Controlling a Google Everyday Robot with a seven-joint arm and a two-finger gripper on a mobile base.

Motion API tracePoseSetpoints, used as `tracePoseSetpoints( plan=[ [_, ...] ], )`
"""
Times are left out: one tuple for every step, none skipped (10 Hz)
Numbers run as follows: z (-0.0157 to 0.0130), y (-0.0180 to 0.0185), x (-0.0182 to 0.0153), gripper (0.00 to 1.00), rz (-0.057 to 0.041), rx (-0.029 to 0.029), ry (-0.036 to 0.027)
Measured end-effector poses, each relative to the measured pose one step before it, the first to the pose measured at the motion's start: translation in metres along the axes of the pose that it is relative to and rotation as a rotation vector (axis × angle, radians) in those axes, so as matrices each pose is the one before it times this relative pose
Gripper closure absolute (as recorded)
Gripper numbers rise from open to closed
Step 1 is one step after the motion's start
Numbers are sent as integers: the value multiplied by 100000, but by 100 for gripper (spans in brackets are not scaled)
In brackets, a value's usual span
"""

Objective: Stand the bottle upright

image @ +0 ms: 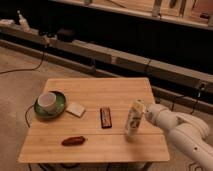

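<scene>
Arm (186,131) reaches in from the right, pincer (142,114) at the leaning bottle (132,120).

Dim, warm light. The claw (142,111) is at the right side of the table (90,142). Far behind the claw it is dark.

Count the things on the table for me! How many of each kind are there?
Bottle: 1, with the robot's tool right beside its upper part
Bowl: 1
Green plate: 1
White pad: 1
Dark bar: 1
Reddish-brown thing: 1
Total: 6
</scene>
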Motion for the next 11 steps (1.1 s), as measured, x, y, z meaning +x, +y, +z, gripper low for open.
tracePoseSetpoints(
  plan=[
    [18,781,126,100,-361,-1156,931],
    [21,899,192,100,-344,-1324,1082],
    [136,710,65,100,-606,-1008,844],
    [180,307,51,100,-717,-459,709],
    [262,-92,59,100,-1176,43,672],
    [263,-292,64,100,-786,173,756],
    [163,-156,207,100,872,-16,1194],
    [46,44,359,100,1550,-267,1608],
    [27,-85,594,100,2945,223,2759],
    [180,-291,270,100,1398,655,1193],
    [84,-131,8,100,-14,252,-17]
  ],
)
